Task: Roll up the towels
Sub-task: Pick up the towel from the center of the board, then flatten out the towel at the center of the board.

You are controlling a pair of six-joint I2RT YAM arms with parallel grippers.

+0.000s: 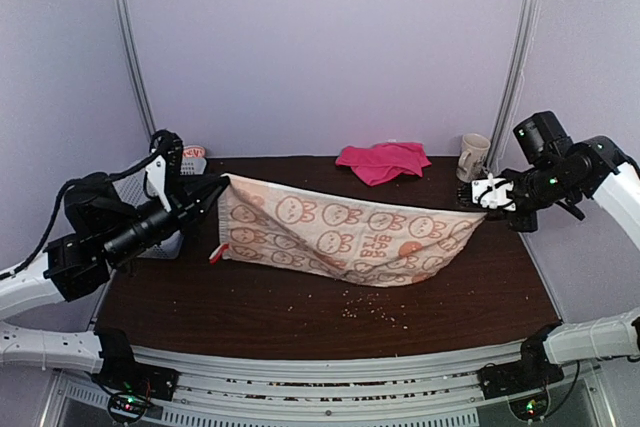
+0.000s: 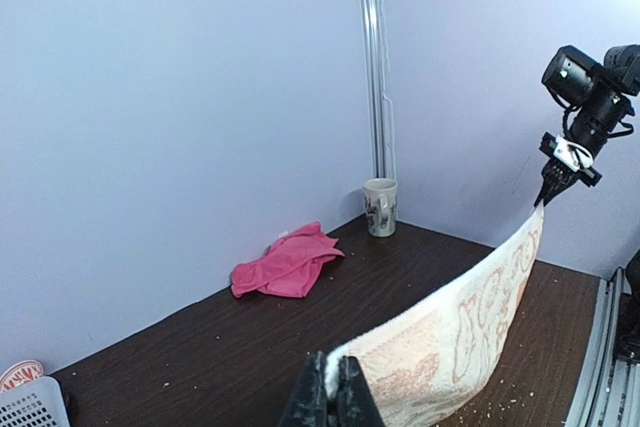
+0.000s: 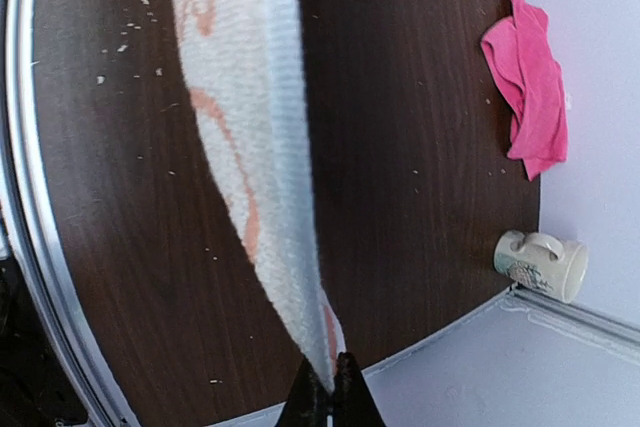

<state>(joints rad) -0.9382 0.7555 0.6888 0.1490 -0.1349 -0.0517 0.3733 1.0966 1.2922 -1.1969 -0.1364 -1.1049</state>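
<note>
Spanning most of the top view, the table [image 1: 250,307] offered you bare dark wood across its near half. A metal rail [image 1: 330,362] closed off the front, and walls [image 1: 320,37] stood close behind and at both sides.

Above the wood, the orange towel [image 1: 340,232] hung between your two arms. Its top edge ran taut from left to right, while its lower edge sagged toward the table's middle; I could not tell whether it touched the wood.

Your left gripper [image 1: 222,185] was pinched tight on the towel's top left corner, over the left side of the table. Your right gripper [image 1: 480,197] was clamped on the opposite corner, right at the table's right edge. Both held the cloth clear of the surface at those ends.

The basket [image 2: 30,405] sat at the left edge beside your left arm, crowding that side. The pink towel [image 1: 383,160] lay crumpled at the back centre, near the wall and well apart from the orange one. The mug [image 1: 472,156] stood upright in the back right corner, just behind your right gripper.

A small loop [image 1: 213,252] dangled from the towel's lower left corner. Crumbs [image 1: 375,307] were scattered on the wood in front of the sagging edge.
</note>
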